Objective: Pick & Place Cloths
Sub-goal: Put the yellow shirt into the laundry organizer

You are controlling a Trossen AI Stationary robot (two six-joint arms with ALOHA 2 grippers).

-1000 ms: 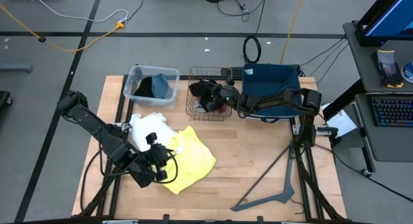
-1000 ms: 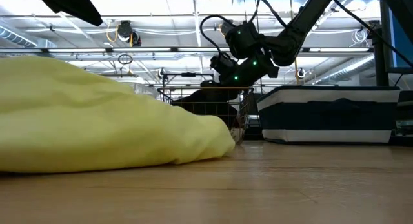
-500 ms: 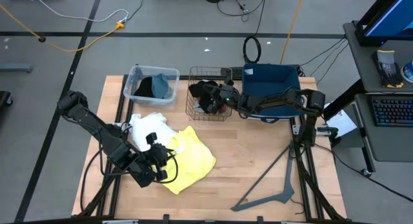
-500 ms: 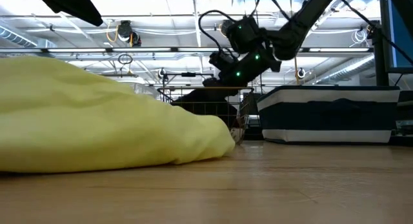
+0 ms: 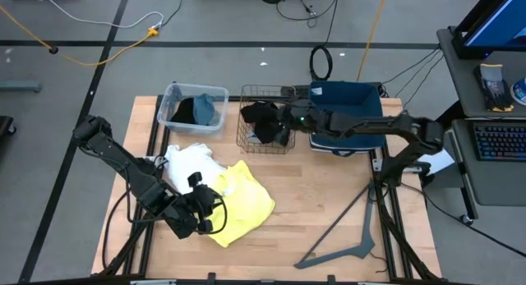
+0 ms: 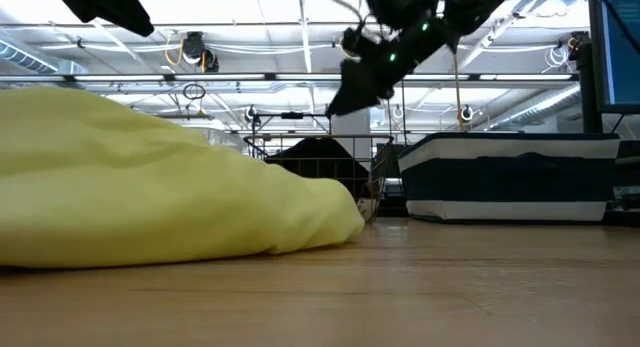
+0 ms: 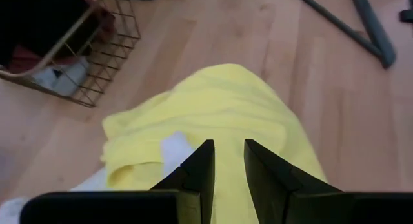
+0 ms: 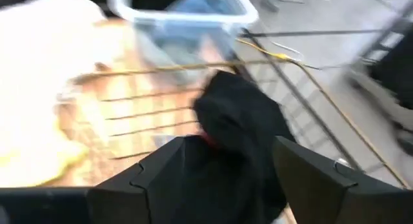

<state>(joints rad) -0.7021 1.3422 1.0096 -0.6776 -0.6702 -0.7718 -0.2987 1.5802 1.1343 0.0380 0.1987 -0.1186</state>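
A black cloth (image 5: 261, 119) lies heaped in the wire basket (image 5: 246, 142) at the table's far middle, on top of other cloths. My right gripper (image 5: 283, 121) hangs open above it; in its wrist view the black cloth (image 8: 239, 121) shows beyond the spread fingers, apart from them. A yellow cloth (image 5: 245, 201) and a white cloth (image 5: 191, 163) lie on the table at the near left. My left gripper (image 7: 227, 153) hovers over the yellow cloth (image 7: 226, 101) with a narrow gap between its fingers and nothing in it.
A clear plastic bin (image 5: 173, 96) at the far left holds black and blue-grey cloths. A dark blue fabric bin (image 5: 345, 103) stands right of the basket. A grey angled bar (image 5: 349, 236) lies at the near right, with bare wood left of it.
My right gripper has risen from the black cloth in the wire basket to well above the basket's rim and tipped more level. The black cloth has stayed in the basket. My left arm has kept still over the yellow cloth.
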